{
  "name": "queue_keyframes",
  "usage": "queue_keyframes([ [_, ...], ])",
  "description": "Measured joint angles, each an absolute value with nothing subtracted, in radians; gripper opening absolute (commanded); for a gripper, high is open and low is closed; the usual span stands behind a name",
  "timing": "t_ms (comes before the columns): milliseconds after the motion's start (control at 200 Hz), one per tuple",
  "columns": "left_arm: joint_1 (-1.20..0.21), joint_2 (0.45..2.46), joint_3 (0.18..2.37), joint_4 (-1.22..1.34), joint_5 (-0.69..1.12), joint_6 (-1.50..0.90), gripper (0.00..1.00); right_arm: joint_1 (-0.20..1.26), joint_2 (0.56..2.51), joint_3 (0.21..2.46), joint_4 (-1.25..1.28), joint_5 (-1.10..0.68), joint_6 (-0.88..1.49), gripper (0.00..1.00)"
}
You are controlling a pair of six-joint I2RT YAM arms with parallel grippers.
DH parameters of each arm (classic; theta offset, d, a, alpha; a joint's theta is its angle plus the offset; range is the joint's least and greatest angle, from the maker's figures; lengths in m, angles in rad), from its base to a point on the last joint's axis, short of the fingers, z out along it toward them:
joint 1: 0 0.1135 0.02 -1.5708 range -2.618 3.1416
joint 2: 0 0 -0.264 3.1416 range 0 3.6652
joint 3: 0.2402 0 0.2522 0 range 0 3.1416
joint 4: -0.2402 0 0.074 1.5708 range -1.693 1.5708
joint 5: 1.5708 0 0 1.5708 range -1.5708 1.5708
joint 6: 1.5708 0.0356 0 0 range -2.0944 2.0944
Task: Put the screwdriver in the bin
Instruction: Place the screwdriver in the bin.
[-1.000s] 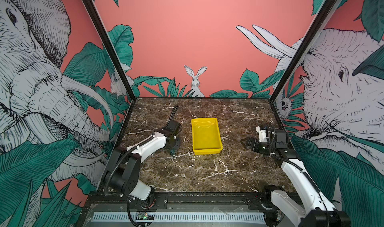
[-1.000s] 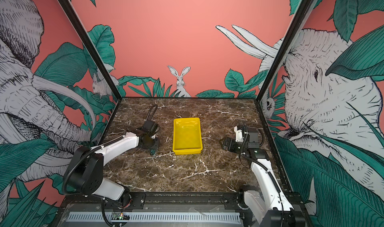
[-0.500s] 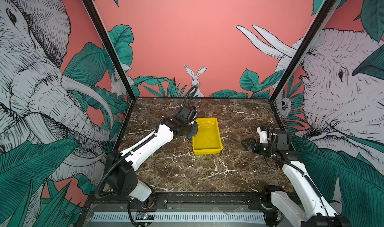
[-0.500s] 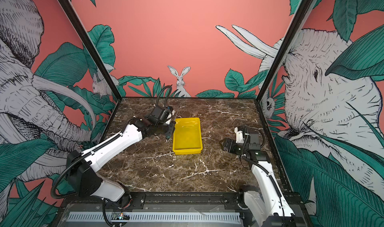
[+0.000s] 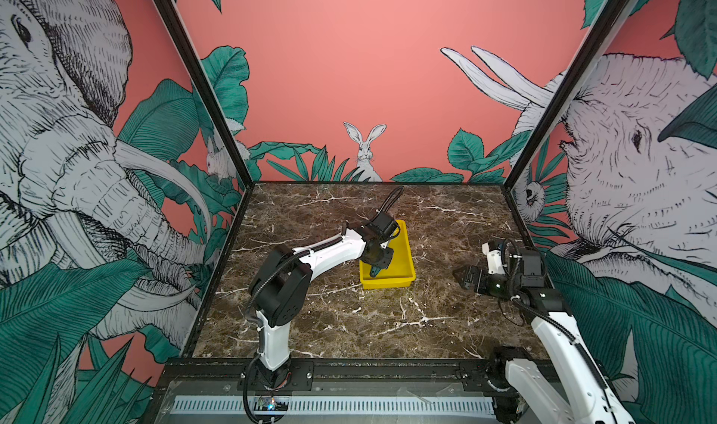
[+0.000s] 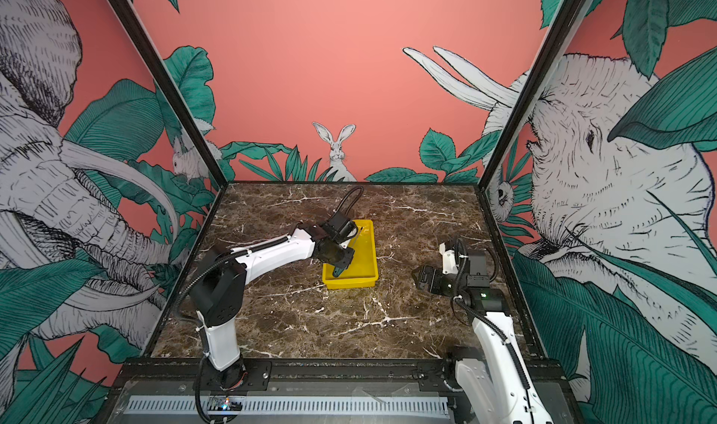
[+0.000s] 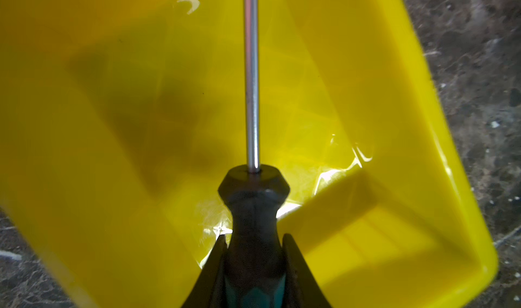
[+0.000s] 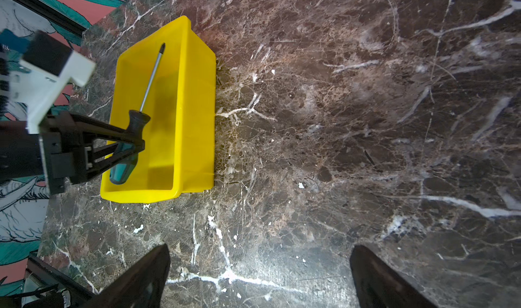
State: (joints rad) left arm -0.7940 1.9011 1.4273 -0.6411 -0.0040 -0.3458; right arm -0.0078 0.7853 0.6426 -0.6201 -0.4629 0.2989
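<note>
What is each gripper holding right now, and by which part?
The left gripper is shut on the screwdriver, gripping it mid-handle, just behind the black collar, over the bin. The right gripper is open and holds nothing.

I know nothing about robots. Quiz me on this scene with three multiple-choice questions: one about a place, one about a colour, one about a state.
1. Where is the screwdriver?
A) lying on the table
B) held over the bin
C) in the right gripper

2. What colour is the bin?
A) yellow
B) red
C) white

3. How is the right gripper?
A) shut on the screwdriver
B) open, holding nothing
C) shut on the bin

Answers:
1 B: the left gripper clamps its handle above the bin's inside.
2 A: its walls and floor are bright yellow.
3 B: its jaws stand wide apart with nothing between them.
</note>
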Motion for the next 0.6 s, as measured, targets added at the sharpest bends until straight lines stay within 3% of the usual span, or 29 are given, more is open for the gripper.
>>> queue_keyframes([
  [110, -0.794, 1.939, 1.439, -0.644, 0.002, -0.352, 0.01, -0.009, 0.786, 0.643, -0.62, -0.463, 0.292, 0.99],
  [285, -0.794, 1.967, 1.441, -0.64, 0.02, -0.356, 0.11, -0.009, 0.784, 0.643, -0.62, -0.463, 0.287, 0.99],
  [600, -0.794, 1.995, 1.468, -0.625, 0.035, -0.355, 0.22, -0.009, 0.782, 0.643, -0.621, -0.462, 0.285, 0.99],
])
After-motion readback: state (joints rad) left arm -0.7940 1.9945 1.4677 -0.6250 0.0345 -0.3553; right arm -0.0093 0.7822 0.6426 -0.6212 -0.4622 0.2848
